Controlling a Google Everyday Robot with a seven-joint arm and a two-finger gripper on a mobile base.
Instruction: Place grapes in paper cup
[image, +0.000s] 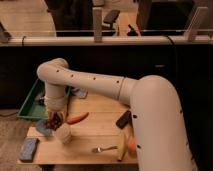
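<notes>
My gripper (54, 119) hangs from the white arm over the left part of the wooden table. It is starting to open around the grapes (52, 123), a small dark red bunch at its tip. The white paper cup (63, 134) stands upright just below and to the right of the grapes, close to them. The grapes are above the cup's left rim and partly over the light blue cup, not inside the paper cup.
A light blue cup (42, 128) stands left of the paper cup. An orange-red carrot (77, 118) lies to the right. A green tray (31, 100) sits at the back left, a blue sponge (28, 148) at the front left. A fork (102, 148), banana (121, 146) and black object (123, 119) lie on the right.
</notes>
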